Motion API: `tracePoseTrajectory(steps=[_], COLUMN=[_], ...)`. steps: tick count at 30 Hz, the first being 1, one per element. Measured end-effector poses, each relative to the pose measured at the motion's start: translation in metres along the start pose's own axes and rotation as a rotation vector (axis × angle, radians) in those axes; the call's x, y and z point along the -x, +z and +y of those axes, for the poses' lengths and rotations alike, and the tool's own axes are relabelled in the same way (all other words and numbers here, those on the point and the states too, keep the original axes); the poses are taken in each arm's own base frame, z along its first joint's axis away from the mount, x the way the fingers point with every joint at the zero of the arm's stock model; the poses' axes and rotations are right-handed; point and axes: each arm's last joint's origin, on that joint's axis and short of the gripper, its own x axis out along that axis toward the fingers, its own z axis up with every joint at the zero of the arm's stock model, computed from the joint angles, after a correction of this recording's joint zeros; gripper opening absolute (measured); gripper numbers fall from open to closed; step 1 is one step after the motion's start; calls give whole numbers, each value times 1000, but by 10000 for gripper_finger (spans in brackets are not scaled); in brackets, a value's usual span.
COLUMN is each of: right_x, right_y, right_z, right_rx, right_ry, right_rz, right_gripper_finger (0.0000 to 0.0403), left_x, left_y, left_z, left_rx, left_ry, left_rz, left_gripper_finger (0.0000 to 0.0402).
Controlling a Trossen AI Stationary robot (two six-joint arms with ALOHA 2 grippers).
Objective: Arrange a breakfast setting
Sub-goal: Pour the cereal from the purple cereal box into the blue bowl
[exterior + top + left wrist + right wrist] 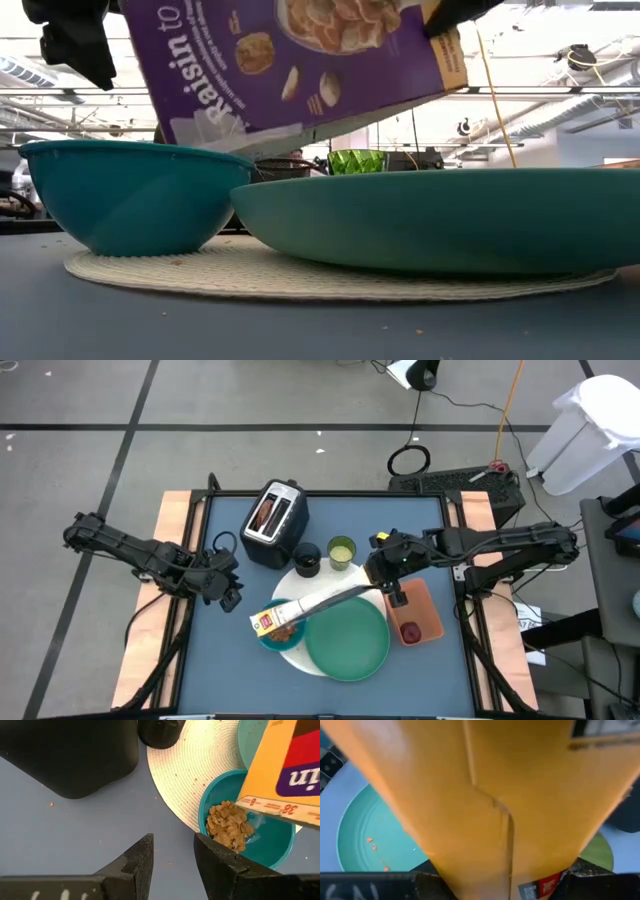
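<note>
The step in hand is filling the bowl (250, 827) with cereal. Your right gripper (385, 567) clamps the cereal box (315, 608) at its base, tilting it so its open end hangs over the bowl. The bowl sits on the white mat (290, 645), touching the green plate (347, 638), and already holds 1 heap of flakes (229, 825).

Your left gripper (172, 855) waits beside the bowl, fingers slightly spread and empty.

The 2 cups (323, 556) stand on the back edge of the mat, near the toaster (273, 520).

Next move, as judged: level the box to stop the pour, lift it clear of the bowl, and set it down away from the setting. Avoid spilling flakes.
</note>
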Motion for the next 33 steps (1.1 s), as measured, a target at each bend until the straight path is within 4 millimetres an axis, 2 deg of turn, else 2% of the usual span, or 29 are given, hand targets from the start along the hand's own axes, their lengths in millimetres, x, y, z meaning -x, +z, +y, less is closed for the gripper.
tracePoseTrajectory(steps=[4, 11, 17, 21, 27, 33], right_x=[7, 5, 9, 4, 11, 6], right_y=[7, 2, 7, 3, 9, 6], right_z=[-1, 0, -1, 0, -1, -1], right_rx=[5, 5, 5, 4, 13, 17], right_ry=[-9, 0, -7, 5, -16, -8], right_rz=[-47, 1, -30, 24, -59, -17], right_gripper_finger=[167, 167, 167, 167, 167, 167], left_x=[0, 0, 0, 0, 0, 0], left_y=[0, 0, 0, 0, 0, 0], left_z=[0, 0, 0, 0, 0, 0], left_rx=[1, 1, 1, 1, 1, 1], left_ry=[0, 0, 0, 0, 0, 0], left_rz=[0, 0, 0, 0, 0, 0], left_gripper_finger=[145, 145, 145, 145, 145, 145])
